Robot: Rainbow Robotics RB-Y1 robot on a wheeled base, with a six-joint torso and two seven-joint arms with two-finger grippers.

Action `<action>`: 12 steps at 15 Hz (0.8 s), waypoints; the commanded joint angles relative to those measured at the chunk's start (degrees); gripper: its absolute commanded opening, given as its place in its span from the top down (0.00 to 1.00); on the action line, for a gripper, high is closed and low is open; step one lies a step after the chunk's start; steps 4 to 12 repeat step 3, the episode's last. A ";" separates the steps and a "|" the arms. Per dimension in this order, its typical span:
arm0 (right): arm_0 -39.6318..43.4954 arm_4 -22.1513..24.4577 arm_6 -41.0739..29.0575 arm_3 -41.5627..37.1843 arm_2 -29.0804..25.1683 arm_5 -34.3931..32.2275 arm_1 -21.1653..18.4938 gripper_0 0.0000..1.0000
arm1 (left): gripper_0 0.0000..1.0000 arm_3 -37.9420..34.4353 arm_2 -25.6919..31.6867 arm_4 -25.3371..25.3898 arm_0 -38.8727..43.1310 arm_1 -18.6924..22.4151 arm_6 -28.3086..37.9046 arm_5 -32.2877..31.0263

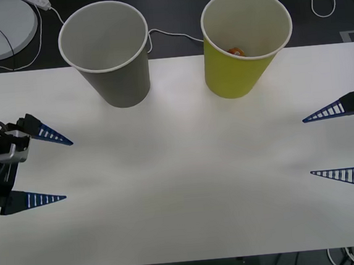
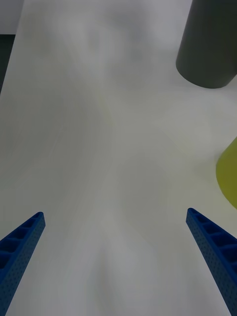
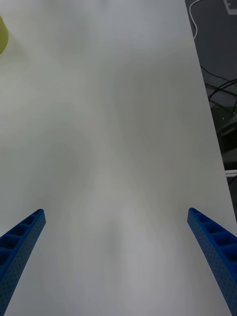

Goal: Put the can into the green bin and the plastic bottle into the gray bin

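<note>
The green bin stands upright at the back right of the white table. A bit of the orange can shows inside it, low against the far wall. To its left stands the gray bin, its visible inside bare. The plastic bottle is out of view. My left gripper rests open at the table's left side, nothing between its fingers. My right gripper is open at the right side, also holding nothing. The right wrist view shows the gray bin and the green bin's edge beyond the open right gripper. In the left wrist view, the left gripper is open over bare table.
A white round device with a cable lies on the dark surface behind the table at the back left. White cables run behind the table at the back right. The wide stretch of table between the grippers is bare.
</note>
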 commanded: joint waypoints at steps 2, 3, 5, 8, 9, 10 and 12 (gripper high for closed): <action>0.00 0.00 0.00 0.00 0.00 0.00 0.00 0.00 | 0.00 0.01 0.06 -0.05 0.00 -0.02 0.02 0.01; 0.00 0.00 0.00 0.00 0.00 0.00 0.00 0.00 | 0.00 0.01 0.06 -0.05 0.00 -0.02 0.02 0.01; 0.00 0.00 0.00 0.00 0.00 0.00 0.00 0.00 | 0.00 0.01 0.06 -0.05 0.00 -0.02 0.02 0.01; 0.00 0.00 0.00 0.00 0.00 0.00 0.00 0.00 | 0.00 0.01 0.06 -0.05 0.00 -0.02 0.02 0.01; 0.00 0.00 0.00 0.00 0.00 0.00 0.00 0.00 | 0.00 0.01 0.06 -0.05 0.00 -0.02 0.02 0.01; 0.00 0.00 0.00 0.00 0.00 0.00 0.00 0.00 | 0.00 0.01 0.06 -0.05 0.00 -0.02 0.02 0.01; 0.00 0.00 0.00 0.00 0.00 0.00 0.00 0.00 | 0.00 0.01 0.06 -0.05 0.00 -0.02 0.02 0.01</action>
